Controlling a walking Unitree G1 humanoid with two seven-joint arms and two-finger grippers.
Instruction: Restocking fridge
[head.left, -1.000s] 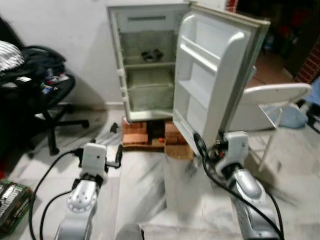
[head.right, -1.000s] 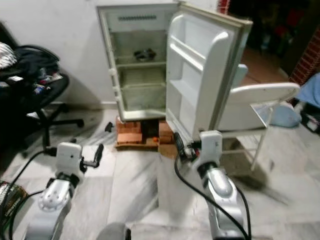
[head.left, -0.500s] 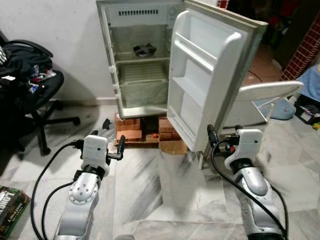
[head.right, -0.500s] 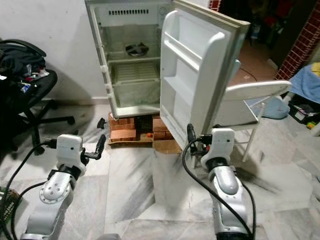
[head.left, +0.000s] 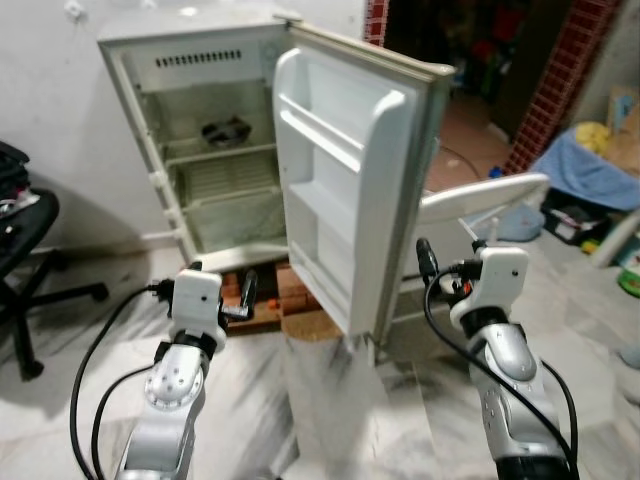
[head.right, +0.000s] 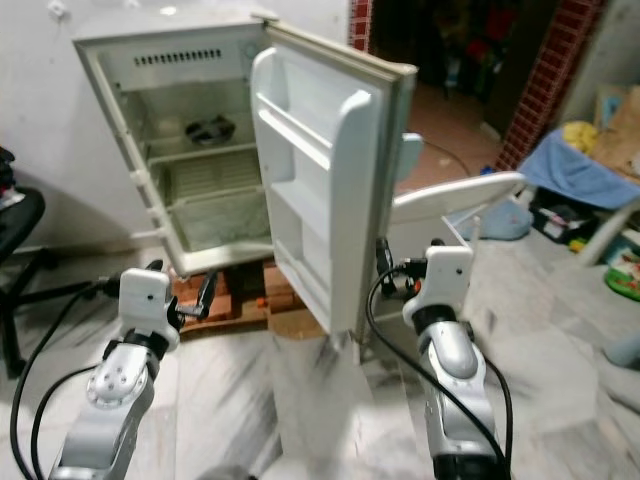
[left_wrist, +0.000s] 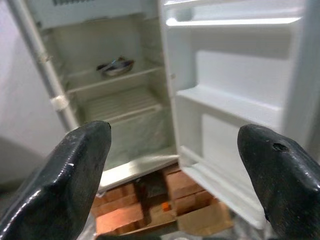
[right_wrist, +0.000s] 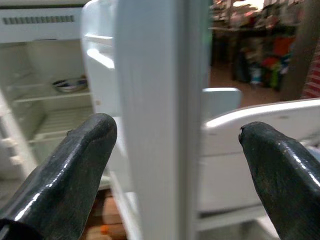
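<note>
A small white fridge (head.left: 190, 160) stands on red bricks (head.left: 262, 303) against the wall, its door (head.left: 345, 200) swung wide open towards me. On its upper wire shelf lies a dark bowl-like item (head.left: 226, 130); the lower shelf and the door racks look bare. My left gripper (head.left: 215, 287) hovers low in front of the fridge body, open, with nothing between its fingers (left_wrist: 75, 170). My right gripper (head.left: 452, 270) hangs just right of the door's outer edge, also open and empty, apart from the door (right_wrist: 155, 115).
A white plastic chair (head.left: 485, 192) stands right behind the open door. A black office chair (head.left: 20, 250) is at the far left. Blue cloth (head.left: 590, 165) and clutter lie at the right by a brick pillar (head.left: 545, 90). Marble floor (head.left: 330, 420) lies ahead.
The camera has swung right and come closer, so the fridge sits further left in view. Both arms have shifted and risen slightly, grippers still open and empty.
</note>
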